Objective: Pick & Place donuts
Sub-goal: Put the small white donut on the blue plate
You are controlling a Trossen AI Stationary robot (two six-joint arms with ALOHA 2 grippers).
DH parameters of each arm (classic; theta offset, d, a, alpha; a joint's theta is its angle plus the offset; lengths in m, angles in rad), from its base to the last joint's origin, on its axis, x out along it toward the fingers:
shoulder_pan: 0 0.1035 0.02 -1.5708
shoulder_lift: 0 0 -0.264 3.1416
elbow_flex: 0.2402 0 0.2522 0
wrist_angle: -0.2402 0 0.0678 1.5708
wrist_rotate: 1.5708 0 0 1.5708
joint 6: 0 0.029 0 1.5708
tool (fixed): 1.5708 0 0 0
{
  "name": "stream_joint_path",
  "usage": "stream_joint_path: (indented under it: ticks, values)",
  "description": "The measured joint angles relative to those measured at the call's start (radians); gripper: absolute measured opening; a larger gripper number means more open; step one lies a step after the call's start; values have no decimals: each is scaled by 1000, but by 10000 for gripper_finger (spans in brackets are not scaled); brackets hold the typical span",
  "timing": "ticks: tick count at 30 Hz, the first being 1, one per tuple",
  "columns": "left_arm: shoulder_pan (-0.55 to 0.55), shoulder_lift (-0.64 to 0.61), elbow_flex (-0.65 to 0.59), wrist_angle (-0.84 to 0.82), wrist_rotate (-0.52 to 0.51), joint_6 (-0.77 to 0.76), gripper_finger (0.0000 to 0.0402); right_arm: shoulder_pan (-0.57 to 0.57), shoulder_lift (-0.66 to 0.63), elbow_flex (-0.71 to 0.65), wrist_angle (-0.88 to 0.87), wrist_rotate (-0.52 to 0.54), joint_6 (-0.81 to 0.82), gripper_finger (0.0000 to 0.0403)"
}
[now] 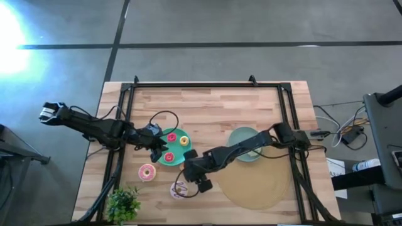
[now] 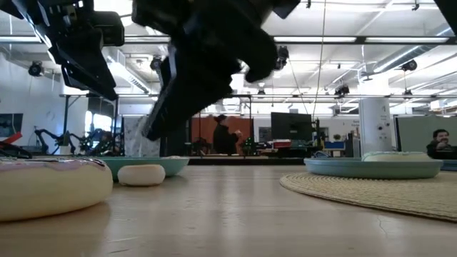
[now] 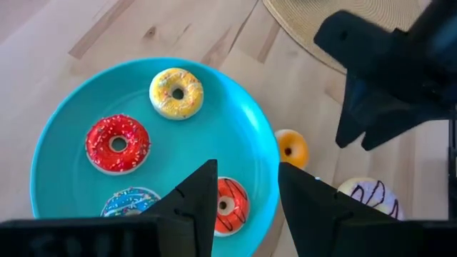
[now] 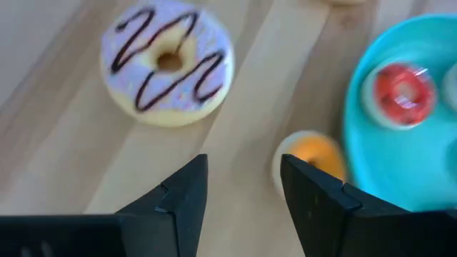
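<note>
A teal plate (image 3: 57, 121) carries a yellow donut (image 3: 176, 93), a red sprinkled donut (image 3: 117, 143), a blue-topped one (image 3: 132, 203) and a red one with dark streaks (image 3: 227, 205). A small orange donut (image 4: 314, 160) lies flat on the wood beside the plate's rim. The white donut with purple streaks (image 4: 168, 61) and the pink donut (image 1: 147, 172) also lie flat on the wood. A pale green donut shows on the grey-blue plate. My left gripper (image 3: 246, 185) hovers open over the plate's edge. My right gripper (image 4: 243, 178) hangs open above the table, between the orange and white donuts.
A grey-blue plate (image 1: 245, 144) sits on a round woven mat (image 1: 260, 185) at the table's right. A leafy plant (image 1: 122, 204) stands at the near left corner. A black frame (image 1: 201, 85) runs along the far edge. People sit in the room behind.
</note>
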Motion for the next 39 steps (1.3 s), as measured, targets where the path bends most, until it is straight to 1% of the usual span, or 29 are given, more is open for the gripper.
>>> stream_joint_path:
  ticks: [10, 13, 19, 26, 33, 36, 39]
  values:
    - [0, 0, 0, 1, -17, 4, 122, -1, 48, -4, 60, 57, -15, 171]
    - [-1, 0, 0, 0, -18, 4, 122, -1, 66, -4, 58, 96, -15, 171]
    - [-1, 0, 0, -1, -18, 5, 122, -1, 56, -3, 62, 154, -17, 171]
    - [-1, 0, 0, -1, -19, 6, 122, -8, 52, -12, 95, 157, -21, 171]
    - [-1, 0, 0, -2, -26, 7, 122, -17, 76, -23, 107, 152, -19, 169]
    - [-1, 0, 0, -7, -26, 8, 122, -19, 77, -41, 114, 148, -9, 163]
    - [-1, 0, 0, -7, -27, 8, 122, -19, 76, -47, 104, 145, 6, 147]
